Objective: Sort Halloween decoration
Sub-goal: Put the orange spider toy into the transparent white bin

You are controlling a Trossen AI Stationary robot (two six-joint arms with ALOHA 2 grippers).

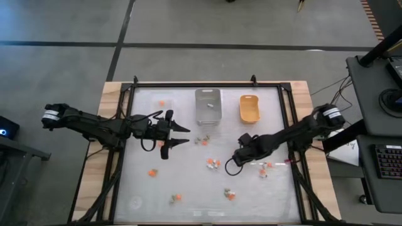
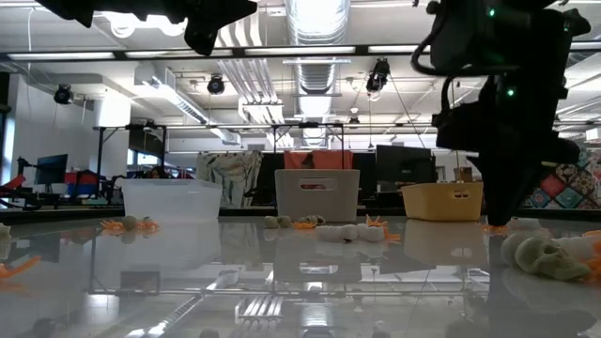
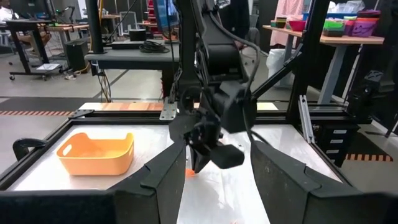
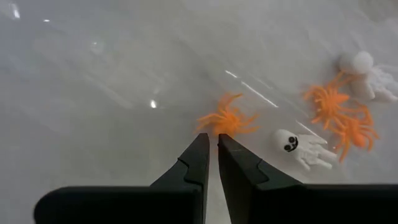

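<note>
A workshop with ceiling lights and benches is seen beyond a pale, glossy surface (image 1: 144, 113) framed in black; three trays are set along its far side: a clear tray (image 2: 172, 199), a grey tray (image 1: 208, 105) and an orange-yellow tray (image 1: 249, 108); the Halloween decoration (image 1: 213, 164) is scattered over the middle and near part of the surface, as small orange and white trinkets lying in small clusters; the right end effector (image 4: 211, 140) is held low over the surface with its fingers pressed together and nothing pinched between them; an orange spider (image 4: 226, 119) is seen just beyond its tips, with a white ghost figure (image 4: 300, 147) and further orange spiders (image 4: 339, 112) near by; the left end effector (image 1: 182, 135) is held above the surface, left of centre, its fingers spread and empty.
</note>
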